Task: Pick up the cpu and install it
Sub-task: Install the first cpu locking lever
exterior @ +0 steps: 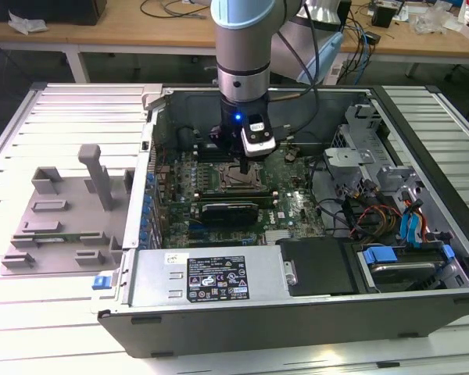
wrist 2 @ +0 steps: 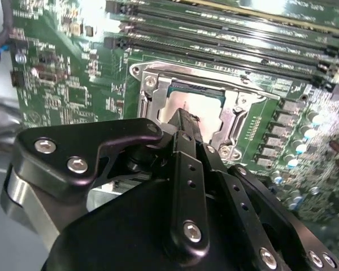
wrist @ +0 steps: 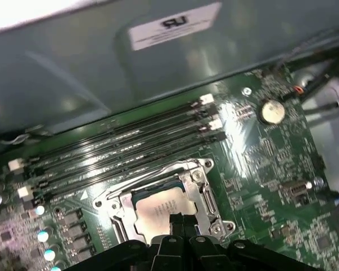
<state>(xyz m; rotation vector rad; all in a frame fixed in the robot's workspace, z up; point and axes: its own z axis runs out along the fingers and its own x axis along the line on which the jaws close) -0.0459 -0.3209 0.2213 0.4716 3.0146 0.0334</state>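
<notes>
A pale slatted metal table [exterior: 55, 312] spreads across the exterior view, catching bright overhead light along its ribs. Behind it runs a wooden workbench [exterior: 141, 35] on white legs, littered with dark cables [exterior: 176, 8] and crumpled plastic wrapping [exterior: 27, 23] toward that view's left, more clutter at its right

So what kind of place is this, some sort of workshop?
Probably a robotics lab: an open grey computer case lies on a slatted white table, and wooden benches strewn with cables stand behind.

Pincer [wrist 2: 183, 116] downward, fingers together
</notes>
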